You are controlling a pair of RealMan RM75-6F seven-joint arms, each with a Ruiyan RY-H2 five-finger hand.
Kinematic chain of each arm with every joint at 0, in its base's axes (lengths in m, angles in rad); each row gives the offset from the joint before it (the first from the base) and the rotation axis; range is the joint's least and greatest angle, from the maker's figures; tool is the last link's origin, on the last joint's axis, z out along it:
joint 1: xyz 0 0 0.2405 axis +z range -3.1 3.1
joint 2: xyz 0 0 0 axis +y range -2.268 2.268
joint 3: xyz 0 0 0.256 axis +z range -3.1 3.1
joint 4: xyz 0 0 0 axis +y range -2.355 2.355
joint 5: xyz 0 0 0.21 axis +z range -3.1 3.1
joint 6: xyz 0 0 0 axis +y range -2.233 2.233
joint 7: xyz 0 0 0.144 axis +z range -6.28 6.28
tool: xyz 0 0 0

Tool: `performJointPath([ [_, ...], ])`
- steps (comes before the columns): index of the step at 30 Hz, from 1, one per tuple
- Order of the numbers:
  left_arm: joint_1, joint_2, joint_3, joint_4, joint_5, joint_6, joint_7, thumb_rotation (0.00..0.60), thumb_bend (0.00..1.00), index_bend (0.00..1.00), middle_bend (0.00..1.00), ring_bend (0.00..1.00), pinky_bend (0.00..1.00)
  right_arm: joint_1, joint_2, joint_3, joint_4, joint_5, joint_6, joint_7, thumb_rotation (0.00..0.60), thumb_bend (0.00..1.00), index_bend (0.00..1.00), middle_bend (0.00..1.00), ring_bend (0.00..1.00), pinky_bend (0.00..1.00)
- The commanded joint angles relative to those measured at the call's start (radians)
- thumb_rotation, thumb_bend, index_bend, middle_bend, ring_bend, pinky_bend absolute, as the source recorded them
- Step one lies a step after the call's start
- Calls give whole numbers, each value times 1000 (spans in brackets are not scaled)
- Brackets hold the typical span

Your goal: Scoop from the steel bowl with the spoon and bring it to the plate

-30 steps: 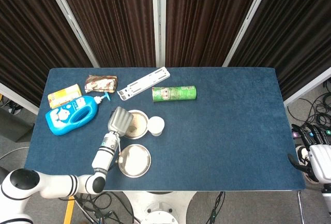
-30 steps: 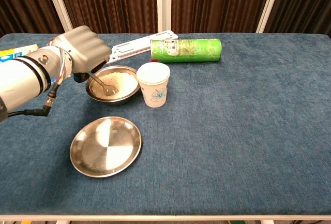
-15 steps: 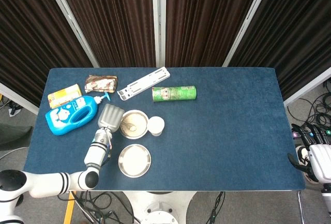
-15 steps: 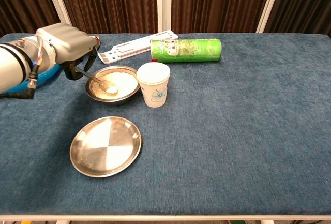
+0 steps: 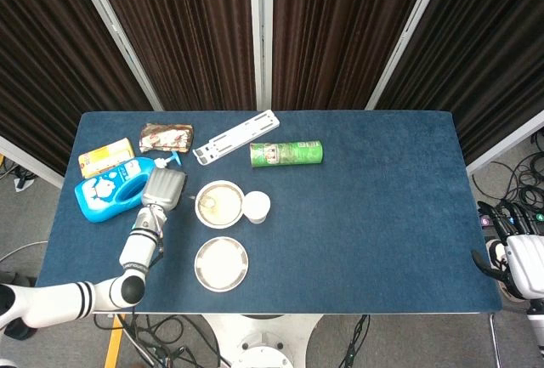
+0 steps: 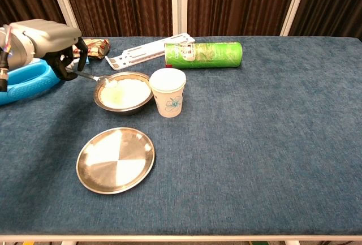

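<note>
The steel bowl [image 6: 123, 93] [image 5: 219, 204] of pale powder stands left of centre, beside a paper cup [image 6: 167, 91]. My left hand [image 6: 48, 40] [image 5: 163, 189] hovers left of the bowl, over the blue bottle, and grips the spoon [image 6: 96, 78] by its handle. The spoon's tip lies at the bowl's left rim with a little powder on it. The steel plate [image 6: 116, 160] [image 5: 221, 263] lies near the front edge, below the bowl, with nothing heaped on it. My right hand [image 5: 520, 268] hangs off the table's right edge, its fingers unclear.
A blue detergent bottle [image 6: 25, 85] lies under my left hand, with a yellow box [image 5: 105, 157] and a snack packet [image 5: 167, 137] behind. A green chip can [image 6: 203, 54] and a white strip [image 6: 148, 51] lie behind the bowl. Bare blue cloth [image 6: 266, 143] covers the right half.
My left hand has drawn back leftward from over the bowl to above the blue bottle, pulling the spoon from the bowl's middle to its left rim.
</note>
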Motion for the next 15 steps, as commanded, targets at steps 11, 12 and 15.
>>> performJointPath([
  [11, -100, 50, -49, -130, -52, 33, 69, 600, 439, 646, 937, 904, 1000, -2, 8, 5, -5, 7, 5, -7, 600, 217, 92, 216, 0, 8],
  [12, -115, 47, -51, -139, -56, 41, 87, 600, 439, 647, 937, 904, 1000, -2, 9, 5, -5, 6, 5, -7, 600, 217, 92, 216, 0, 8],
  [15, -151, 34, -53, -153, -61, 65, 133, 600, 439, 647, 937, 904, 1000, -3, 10, 5, -6, 5, 6, -8, 600, 217, 92, 215, 0, 8],
])
